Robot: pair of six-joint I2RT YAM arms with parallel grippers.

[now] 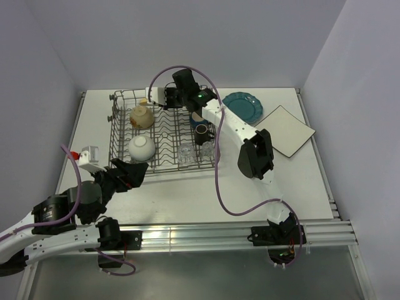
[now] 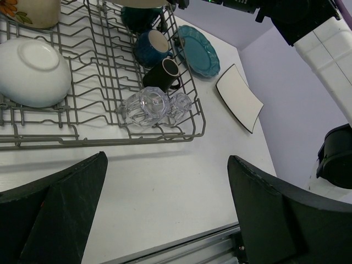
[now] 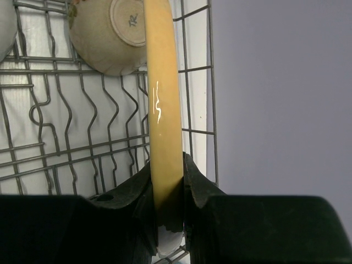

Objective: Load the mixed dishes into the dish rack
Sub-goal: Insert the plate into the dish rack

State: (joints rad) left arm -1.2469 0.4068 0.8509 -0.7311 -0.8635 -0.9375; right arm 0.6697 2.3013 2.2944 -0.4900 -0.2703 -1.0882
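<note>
The grey wire dish rack (image 1: 122, 134) sits at the table's left. It holds a cream bowl (image 1: 142, 116), a white bowl (image 1: 142, 147), two clear glasses (image 1: 186, 154) and three dark mugs (image 1: 201, 128). My right gripper (image 3: 166, 181) is shut on the rim of the yellow-cream plate (image 3: 163, 110), which stands on edge over the rack's far end beside the cream bowl (image 3: 107, 38). My left gripper (image 2: 166, 159) is open and holds nothing, just in front of the rack's near rim (image 2: 110, 140). The teal scalloped plate (image 1: 244, 107) and the white square plate (image 1: 286, 130) lie right of the rack.
The right arm (image 1: 253, 153) reaches diagonally across the table's right half, with its purple cable looping over the rack's near right corner. Walls close in the table at the back and on both sides. A metal rail (image 1: 219, 234) runs along the near edge.
</note>
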